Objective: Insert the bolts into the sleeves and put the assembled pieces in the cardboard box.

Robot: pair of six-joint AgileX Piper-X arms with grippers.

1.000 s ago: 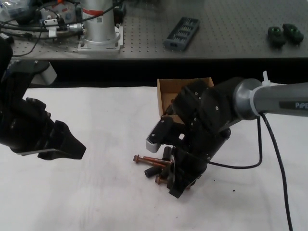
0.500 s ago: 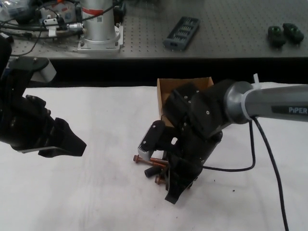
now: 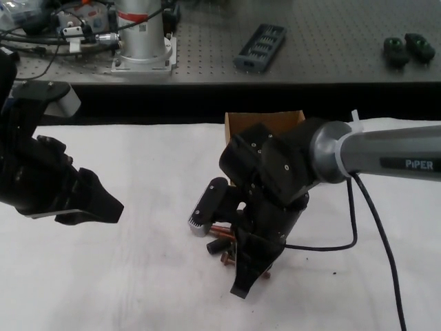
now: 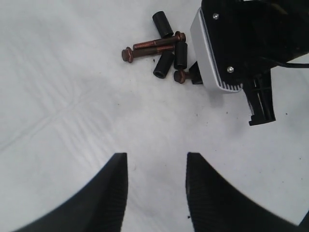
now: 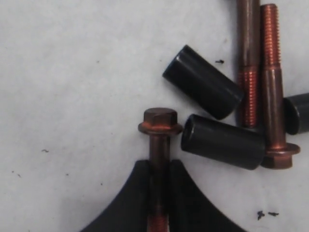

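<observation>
- High view: My right gripper points down into a loose pile of copper-coloured threaded metal bolts and short black cylindrical sleeves on the white cloth that covers the bench. The small brown open-topped cardboard box stands just behind my right wrist, close enough, I judge, for a short carry once a pair is joined. My left gripper hangs well apart from the pile, over bare cloth.
- Left wrist view: My left jaws stand wide, with nothing between them but cloth below. Ahead lies the pile: two long bolts side by side, three sleeves around them, and a third bolt's head beside my other arm's wrist. Parked here, I judge, the left is out of the way of the pick yet near enough to take a sleeve.
- Right wrist view: My right jaws have narrowed onto the shank of a single copper-coloured hex-headed bolt, its head pointing away from my fingers. Two sleeves lie just beside that head, with two more bolts beyond them. No bolt here sits in a sleeve yet. The shank grip stops rolling and leaves the threaded end free for insertion.
</observation>
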